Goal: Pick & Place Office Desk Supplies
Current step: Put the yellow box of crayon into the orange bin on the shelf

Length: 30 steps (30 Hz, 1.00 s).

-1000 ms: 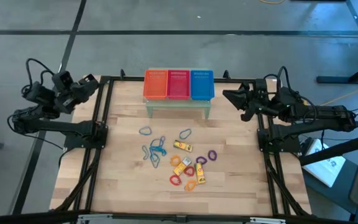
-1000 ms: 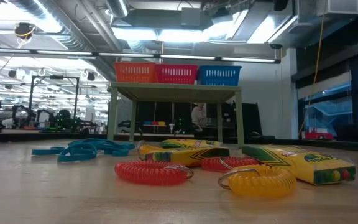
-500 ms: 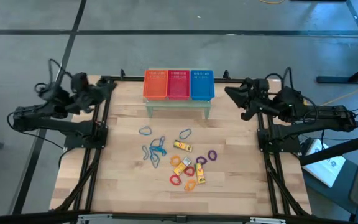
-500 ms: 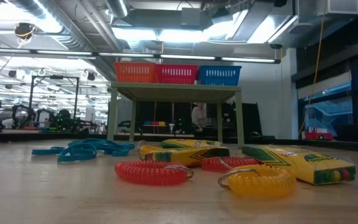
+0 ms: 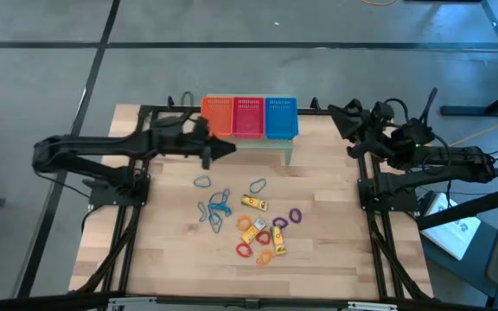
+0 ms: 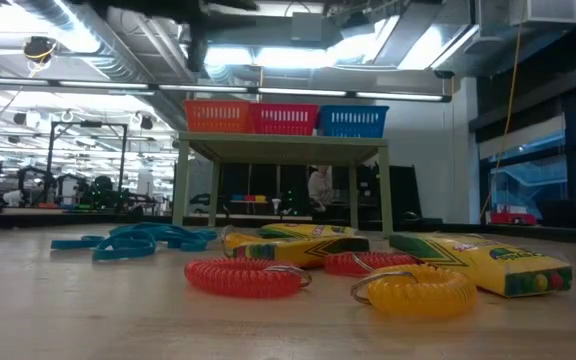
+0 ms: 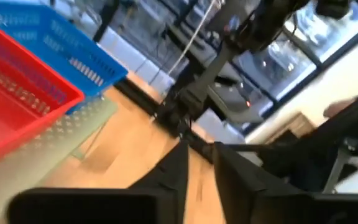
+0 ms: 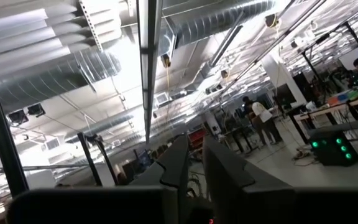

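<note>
The supplies lie scattered on the wooden table: blue loops point(image 5: 217, 206), yellow boxes point(image 5: 255, 203), purple loops point(image 5: 295, 214), and red and orange loops point(image 5: 243, 250). The low view shows a red coil point(image 6: 246, 277), a yellow coil point(image 6: 415, 292) and a crayon box point(image 6: 488, 262) close up. My left gripper point(image 5: 230, 149) reaches over the table and hovers at the front left of the basket shelf, partly open and empty. My right gripper point(image 5: 335, 112) is raised at the table's far right corner, also slightly open and empty.
Orange point(image 5: 216, 117), red point(image 5: 248, 117) and blue point(image 5: 281, 117) mesh baskets stand side by side on a pale green shelf point(image 5: 247, 147) at the far edge. The left wrist view shows the red basket point(image 7: 17, 106) and the blue basket point(image 7: 61, 37). Bare wood lies left and right of the pile.
My left arm has swung from outside the table's left edge toward the right, stretching over the table to the front of the shelf. My right gripper has tipped upward and shifted a little toward the far edge. The supplies have not moved.
</note>
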Available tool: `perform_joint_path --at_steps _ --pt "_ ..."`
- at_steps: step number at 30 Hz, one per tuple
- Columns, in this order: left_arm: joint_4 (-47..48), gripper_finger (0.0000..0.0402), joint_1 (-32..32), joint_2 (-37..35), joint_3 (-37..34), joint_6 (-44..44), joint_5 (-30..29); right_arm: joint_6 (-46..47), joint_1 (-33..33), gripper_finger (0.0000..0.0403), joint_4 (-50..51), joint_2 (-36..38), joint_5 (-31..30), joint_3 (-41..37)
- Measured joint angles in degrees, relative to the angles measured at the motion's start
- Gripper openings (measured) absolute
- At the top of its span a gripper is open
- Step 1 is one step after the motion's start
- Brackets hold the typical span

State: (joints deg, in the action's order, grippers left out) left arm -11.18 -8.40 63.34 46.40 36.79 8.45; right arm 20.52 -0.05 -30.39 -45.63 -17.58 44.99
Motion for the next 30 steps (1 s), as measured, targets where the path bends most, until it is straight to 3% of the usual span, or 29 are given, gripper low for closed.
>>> perform_joint_path --at_steps 6,12,16,21,30 --pt "8.0 0.019 0.8 10.9 7.9 -15.3 -1.3 4.3 0.0 0.0067 0.0 0.1 0.4 0.0" --pt "26.8 0.0255 4.6 22.4 19.2 -31.0 -3.4 4.5 0.0 0.0122 0.2 0.1 2.0 0.0" --pt "37.1 0.0266 9.3 29.1 27.7 -40.7 -5.9 5.8 0.0 0.0159 0.2 0.1 2.0 0.0" --pt "38.4 0.0267 13.2 34.3 34.5 -43.4 -6.4 6.2 0.1 0.0198 0.3 0.0 2.0 0.0" --pt "45.9 0.0268 17.6 45.1 35.5 -43.3 -12.1 7.5 0.7 0.0224 0.8 -1.7 1.7 0.0"
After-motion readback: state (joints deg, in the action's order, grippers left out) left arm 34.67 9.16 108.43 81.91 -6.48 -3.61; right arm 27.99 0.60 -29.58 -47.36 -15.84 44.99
